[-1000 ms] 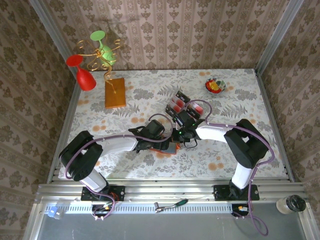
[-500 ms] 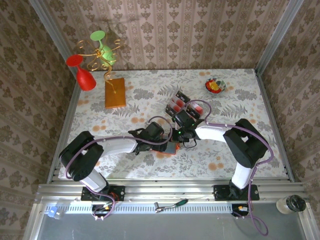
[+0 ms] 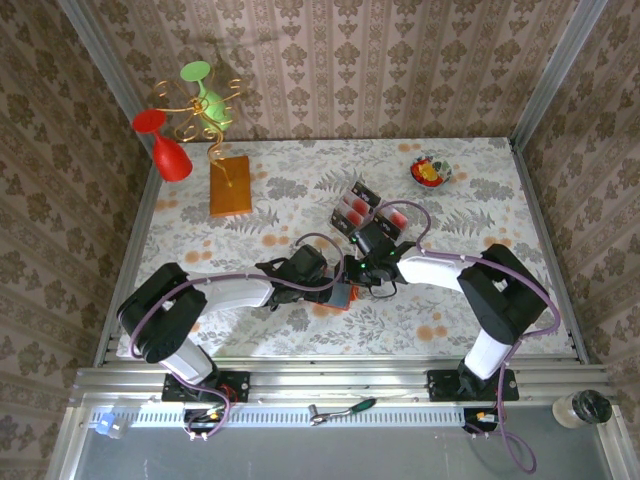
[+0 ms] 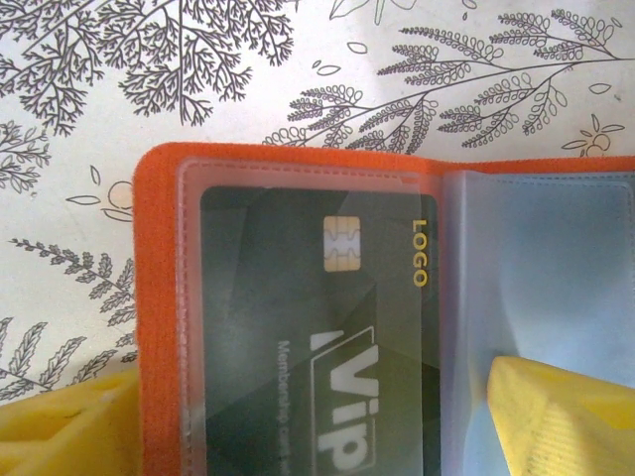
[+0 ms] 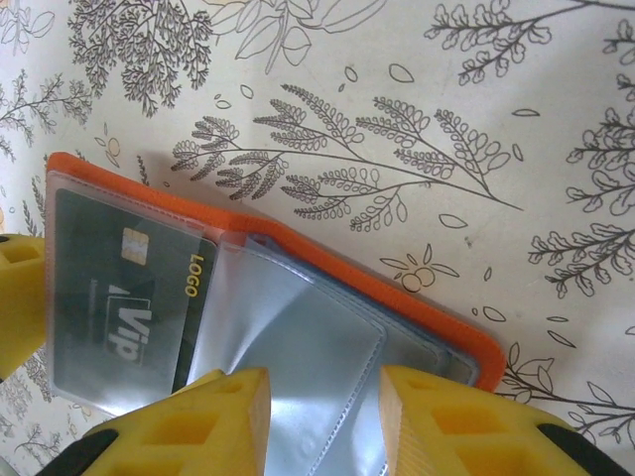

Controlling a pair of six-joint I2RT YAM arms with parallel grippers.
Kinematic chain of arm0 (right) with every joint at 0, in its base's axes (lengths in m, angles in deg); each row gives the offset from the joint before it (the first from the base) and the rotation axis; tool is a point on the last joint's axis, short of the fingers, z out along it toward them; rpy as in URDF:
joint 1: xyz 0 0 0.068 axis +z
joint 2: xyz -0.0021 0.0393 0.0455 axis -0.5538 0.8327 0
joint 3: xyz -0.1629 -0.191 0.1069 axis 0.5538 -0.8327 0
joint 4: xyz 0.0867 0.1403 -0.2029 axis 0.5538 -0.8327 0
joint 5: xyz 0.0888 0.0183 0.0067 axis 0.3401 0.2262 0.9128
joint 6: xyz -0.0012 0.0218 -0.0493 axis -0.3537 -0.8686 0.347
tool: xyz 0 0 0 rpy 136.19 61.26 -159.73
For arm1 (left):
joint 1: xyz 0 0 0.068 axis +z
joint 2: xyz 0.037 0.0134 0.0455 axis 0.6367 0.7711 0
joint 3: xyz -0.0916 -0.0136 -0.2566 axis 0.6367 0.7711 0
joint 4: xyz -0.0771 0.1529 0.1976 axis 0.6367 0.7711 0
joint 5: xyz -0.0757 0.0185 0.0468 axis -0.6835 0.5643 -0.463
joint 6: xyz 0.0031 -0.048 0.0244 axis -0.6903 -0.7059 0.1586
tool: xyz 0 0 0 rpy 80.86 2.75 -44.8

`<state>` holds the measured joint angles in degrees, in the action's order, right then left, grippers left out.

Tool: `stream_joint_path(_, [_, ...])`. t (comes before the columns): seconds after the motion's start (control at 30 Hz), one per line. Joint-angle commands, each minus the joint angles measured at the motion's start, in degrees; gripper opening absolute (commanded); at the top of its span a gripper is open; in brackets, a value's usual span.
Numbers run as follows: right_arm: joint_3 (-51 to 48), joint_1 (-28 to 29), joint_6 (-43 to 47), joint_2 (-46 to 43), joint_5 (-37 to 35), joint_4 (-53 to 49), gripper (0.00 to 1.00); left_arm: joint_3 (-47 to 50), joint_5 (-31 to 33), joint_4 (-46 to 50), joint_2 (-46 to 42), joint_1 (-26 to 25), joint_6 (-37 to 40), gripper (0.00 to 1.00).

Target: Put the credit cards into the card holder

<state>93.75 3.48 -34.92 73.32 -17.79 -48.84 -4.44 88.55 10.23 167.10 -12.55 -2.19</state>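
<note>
The small flat orange leather-like card holder (image 3: 341, 298) lies open on the floral-patterned tabletop (image 3: 250, 325), around the middle and somewhat nearer the front edge than the back, with both arms reaching in over it. One dark credit card with a chip and gold lettering (image 4: 298, 327) sits inside the clear sleeve of the holder's left half. The left fingers (image 4: 566, 416) are spread wide. One yellow pad is at the holder's outer orange edge and the other lies over the clear sleeves of the right half; whether they press down cannot be told. The right fingers (image 5: 466, 416) stand apart, with a loose clear sleeve leaf showing in the gap between them, not visibly pinched. Bare tabletop lies open in front of the holder and to its left and right. Just behind it, close under the right arm's wrist, the other red-and-black credit cards (image 3: 353, 207) lie loose in a small cluster. A small round bowl with red contents (image 3: 431, 171) sits well apart at the back right. An orange-brown rectangular block (image 3: 230, 185) carrying a gold wire stand with a red and a green cup stands at the back left. Patterned wall panels close in the back and both sides, and a metal rail (image 3: 330, 380) runs along the front.
</note>
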Motion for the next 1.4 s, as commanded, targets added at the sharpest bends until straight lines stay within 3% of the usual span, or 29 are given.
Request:
stream_joint_path(0.0, [-1.0, -0.2, -2.0, 1.2, 1.1, 2.4, 0.37, 1.5, -0.1, 0.9, -0.3, -0.3, 0.2, 0.84])
stream_joint_path(0.4, [-0.9, -0.1, -4.2, 3.4, 3.5, 4.9, 0.41, 1.7, -0.2, 0.8, -0.5, -0.3, 0.1, 0.83])
stream_joint_path(0.53, [-1.5, -0.2, -5.0, 3.0, 3.8, 5.7, 0.47, 2.0, -0.2, 0.6, -0.7, -0.3, 0.0, 0.82])
stream_joint_path(1.37, [-6.5, -0.5, -9.6, -0.9, 4.8, 10.6, 0.52, 2.2, -0.4, 0.0, -1.2, -0.3, 0.0, 0.74])
